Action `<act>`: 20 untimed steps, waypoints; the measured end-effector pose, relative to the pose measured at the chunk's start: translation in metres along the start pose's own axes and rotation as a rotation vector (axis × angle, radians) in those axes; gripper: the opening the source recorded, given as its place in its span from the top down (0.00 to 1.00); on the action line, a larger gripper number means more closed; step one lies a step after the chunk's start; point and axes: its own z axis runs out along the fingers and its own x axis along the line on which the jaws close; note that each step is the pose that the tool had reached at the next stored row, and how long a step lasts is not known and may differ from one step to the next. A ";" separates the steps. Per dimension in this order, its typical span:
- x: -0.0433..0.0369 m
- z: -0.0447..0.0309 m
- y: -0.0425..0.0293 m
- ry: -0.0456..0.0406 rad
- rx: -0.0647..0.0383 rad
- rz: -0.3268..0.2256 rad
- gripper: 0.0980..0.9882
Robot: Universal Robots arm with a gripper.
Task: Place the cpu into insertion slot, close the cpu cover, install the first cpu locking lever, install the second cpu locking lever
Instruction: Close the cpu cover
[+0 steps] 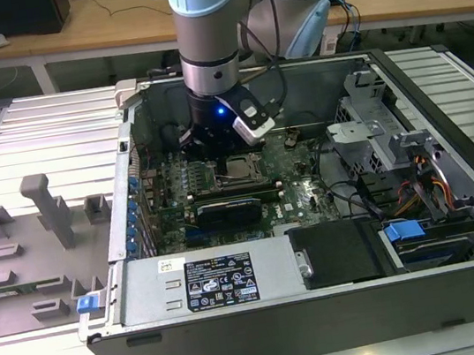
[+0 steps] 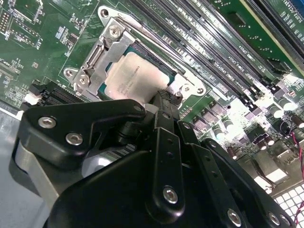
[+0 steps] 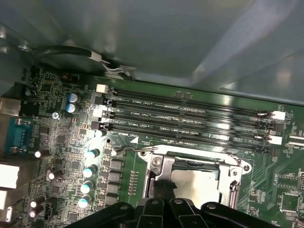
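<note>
The cpu (image 2: 133, 80) lies flat in the insertion slot (image 1: 240, 169) on the green board, its pale metal top showing through the window of the cpu cover (image 2: 102, 52). The silvery cover (image 3: 159, 164) is folded down over the cpu (image 3: 194, 183). A thin wire locking lever (image 3: 135, 149) runs along the socket edge beside the memory slots. My gripper (image 2: 164, 97) is shut with nothing in it, its black tips together at the socket's edge, touching or just above the cover frame. In the exterior view the gripper (image 1: 215, 149) hangs inside the open case, just by the socket.
Long black memory slots (image 3: 190, 114) run beside the socket. A black graphics card (image 1: 232, 207) lies in front of it, then the power supply (image 1: 208, 280). A drive cage (image 1: 371, 122) and cables fill the exterior view's right. Grey fixtures (image 1: 25, 254) stand outside on the left.
</note>
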 end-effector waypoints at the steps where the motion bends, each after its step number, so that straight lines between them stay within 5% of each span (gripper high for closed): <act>1: -0.0006 -0.0001 -0.0001 0.0000 0.000 0.000 0.99; 9: -0.0008 -0.0127 0.0003 0.0002 0.000 -0.005 0.99; 17: -0.0032 -0.0126 -0.0002 0.0008 0.000 -0.024 0.99; 20: -0.0102 -0.0124 -0.0026 0.0010 -0.001 -0.024 0.99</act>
